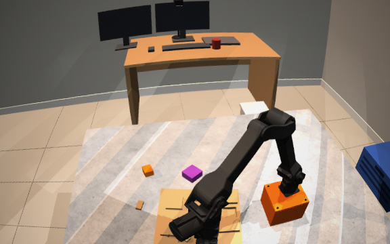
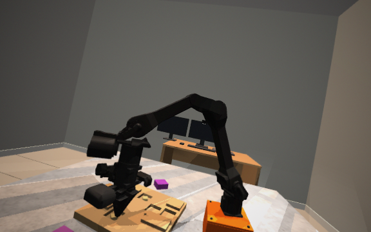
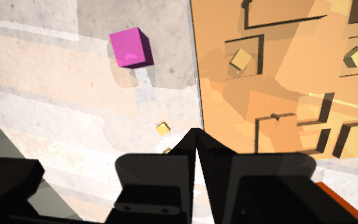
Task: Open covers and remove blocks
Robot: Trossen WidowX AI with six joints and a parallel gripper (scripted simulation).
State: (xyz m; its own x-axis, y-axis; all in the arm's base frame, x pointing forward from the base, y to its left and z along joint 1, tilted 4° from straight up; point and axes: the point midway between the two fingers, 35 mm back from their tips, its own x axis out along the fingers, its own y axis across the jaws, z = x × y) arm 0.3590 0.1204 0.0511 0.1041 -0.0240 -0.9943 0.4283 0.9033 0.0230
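Rug space borders the puzzle board's [image 1: 233, 221] [image 2: 90, 216] [image 3: 215, 107] edge.

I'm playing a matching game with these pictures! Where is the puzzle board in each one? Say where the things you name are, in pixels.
Top: the puzzle board [image 1: 232, 221] [image 2: 134, 207] [image 3: 215, 110] is at the bottom, near the middle, partly behind the arm.
Exterior: at the bottom, left of the middle, partly behind the gripper.
Wrist: at the upper right, running off the edge.
Shared landmark: the orange box [image 1: 286, 213] [image 2: 218, 219] [image 3: 347, 203] under the arm, just a strip at the bottom right in wrist.
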